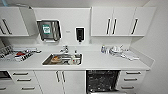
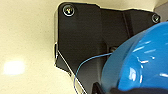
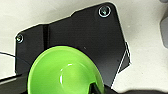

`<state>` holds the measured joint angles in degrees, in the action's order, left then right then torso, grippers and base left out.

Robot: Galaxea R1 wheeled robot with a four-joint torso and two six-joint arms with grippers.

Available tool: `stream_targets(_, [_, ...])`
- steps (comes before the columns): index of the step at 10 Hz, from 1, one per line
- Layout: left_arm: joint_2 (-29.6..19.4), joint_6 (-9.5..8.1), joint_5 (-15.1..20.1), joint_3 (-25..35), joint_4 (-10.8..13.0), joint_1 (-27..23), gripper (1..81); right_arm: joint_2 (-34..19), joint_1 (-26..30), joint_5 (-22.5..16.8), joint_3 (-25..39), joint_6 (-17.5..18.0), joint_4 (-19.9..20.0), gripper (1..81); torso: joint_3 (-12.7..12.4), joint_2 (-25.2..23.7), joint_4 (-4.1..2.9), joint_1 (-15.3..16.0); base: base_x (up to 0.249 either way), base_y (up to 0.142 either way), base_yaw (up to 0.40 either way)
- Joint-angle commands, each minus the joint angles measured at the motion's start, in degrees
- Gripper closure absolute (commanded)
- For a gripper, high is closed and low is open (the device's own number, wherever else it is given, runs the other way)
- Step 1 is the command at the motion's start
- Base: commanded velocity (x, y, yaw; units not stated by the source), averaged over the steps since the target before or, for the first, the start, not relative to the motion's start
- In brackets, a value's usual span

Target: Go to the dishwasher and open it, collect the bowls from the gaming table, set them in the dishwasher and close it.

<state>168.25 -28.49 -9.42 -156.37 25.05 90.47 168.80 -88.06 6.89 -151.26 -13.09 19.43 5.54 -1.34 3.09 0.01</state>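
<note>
The dishwasher [image 1: 102, 81] stands open under the white desk [image 1: 105, 62], its dark interior exposed, below and to the right of the steel sink [image 1: 62, 59]. White drawers [image 1: 130, 80] flank it on the far side from the sink. In the left wrist view a bright blue bowl [image 2: 140, 62] sits large against the left tool's dark plate; in the right wrist view a green bowl [image 3: 65, 72] does likewise at the right tool. Each tool is clamped on its bowl. Both wrists hang over pale floor.
</note>
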Motion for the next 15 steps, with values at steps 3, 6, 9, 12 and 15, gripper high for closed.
stream_targets(3, [-0.55, 0.28, 2.22, -0.08, -0.18, -1.57, 81.1, -0.55, 2.14, -3.11, 0.01, 0.08, 0.34, 81.1, -0.02, -0.02, 0.00, -0.01, 0.136, 0.000, 0.000])
stream_targets(6, [-0.55, 0.19, 2.22, -0.08, -0.18, -1.47, 81.1, -0.72, 2.05, -3.20, 0.01, 0.52, 0.34, 81.1, -0.02, -0.02, 0.00, -0.01, 0.136, 0.000, 0.000])
stream_targets(9, [-0.99, 0.19, 1.95, -0.08, -0.27, -1.39, 81.1, -1.25, 1.97, -3.20, 0.45, 0.61, 0.34, 81.1, -0.02, -0.02, 0.00, 0.00, 0.136, 0.000, 0.000])
stream_targets(12, [-0.99, 0.19, 1.95, -0.08, -0.27, -1.39, 81.1, -2.30, 1.70, -3.28, 2.12, 0.70, 0.34, 81.1, 0.00, 0.02, 0.00, 0.05, 0.068, 0.000, 0.000])
stream_targets(15, [-1.16, 0.19, 1.60, 0.01, -0.09, -1.12, 81.1, -7.05, 1.62, -3.20, 10.12, 0.70, 0.34, 81.1, 0.00, 0.00, 0.00, 0.07, 0.000, 0.000, 0.000])
